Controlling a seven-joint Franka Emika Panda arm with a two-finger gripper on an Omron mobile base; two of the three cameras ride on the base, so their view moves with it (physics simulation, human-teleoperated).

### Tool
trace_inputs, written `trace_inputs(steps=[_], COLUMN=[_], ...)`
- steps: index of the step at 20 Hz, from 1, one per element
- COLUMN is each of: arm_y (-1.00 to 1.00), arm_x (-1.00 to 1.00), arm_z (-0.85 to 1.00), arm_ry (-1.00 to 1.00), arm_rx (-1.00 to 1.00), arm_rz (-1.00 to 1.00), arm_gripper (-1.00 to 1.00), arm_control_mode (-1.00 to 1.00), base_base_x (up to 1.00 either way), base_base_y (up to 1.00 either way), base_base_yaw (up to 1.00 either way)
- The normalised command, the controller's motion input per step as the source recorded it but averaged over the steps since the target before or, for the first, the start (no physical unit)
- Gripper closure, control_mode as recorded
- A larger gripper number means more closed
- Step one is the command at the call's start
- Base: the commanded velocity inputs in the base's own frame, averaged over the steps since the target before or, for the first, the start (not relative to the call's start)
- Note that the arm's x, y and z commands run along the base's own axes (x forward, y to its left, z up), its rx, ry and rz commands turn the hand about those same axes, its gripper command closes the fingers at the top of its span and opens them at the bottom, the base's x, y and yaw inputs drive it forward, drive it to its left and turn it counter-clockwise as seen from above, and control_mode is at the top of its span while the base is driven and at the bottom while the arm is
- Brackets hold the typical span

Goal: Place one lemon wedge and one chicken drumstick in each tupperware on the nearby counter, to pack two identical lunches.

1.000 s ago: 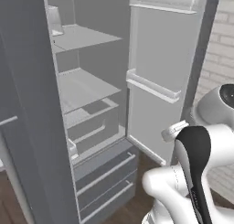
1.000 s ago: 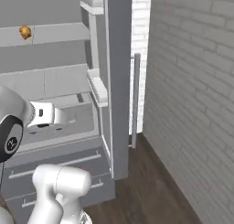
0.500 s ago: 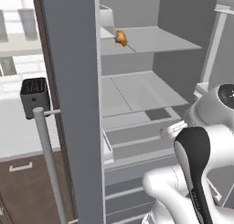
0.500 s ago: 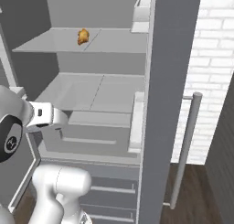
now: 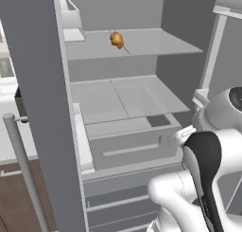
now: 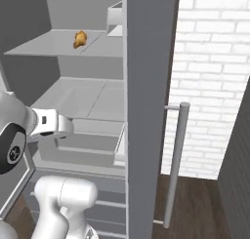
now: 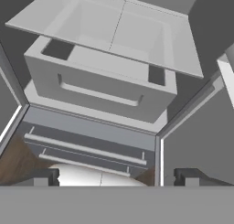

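Left base view: golden-brown lumpy chicken drumstick (image 5: 116, 39) alone on upper grey fridge shelf (image 5: 156, 44), well back from front edge.
Right base view: drumstick (image 6: 79, 39) near shelf's middle.
Hand view: hand (image 7: 117, 176) spread wide, empty, facing grey pull-out drawer (image 7: 100, 83).

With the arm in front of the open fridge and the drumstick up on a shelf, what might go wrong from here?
1. The chicken drumstick lies on the upper shelf, well above the gripper, whose jaws stand open and point down at the drawer; the long reach up may clip the glass shelf in between.
2. The drumstick is small and lumpy, so a grip could slip or push it deeper.
3. The door bin crowds that shelf's right side.
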Motion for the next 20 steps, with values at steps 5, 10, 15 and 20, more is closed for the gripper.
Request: trace_inputs(steps=[5, 10, 15, 20], arm_y=[0.0, 0.0, 0.0, 0.07], arm_x=[0.0, 0.0, 0.03, 0.02], arm_z=[0.0, 0.0, 0.0, 0.04], arm_ry=[0.0, 0.0, 0.0, -0.08], arm_rx=[0.0, 0.0, 0.0, 0.02], arm_rz=[0.0, 0.0, 0.0, 0.0], arm_gripper=[-1.0, -1.0, -1.0, -1.0], arm_control_mode=[1.0, 1.0, -1.0, -1.0], base_base_x=[0.53, 0.45, 0.07, 0.0], base_base_y=[0.28, 0.28, 0.02, 0.0], base_base_yaw=[0.0, 0.0, 0.0, 0.0])
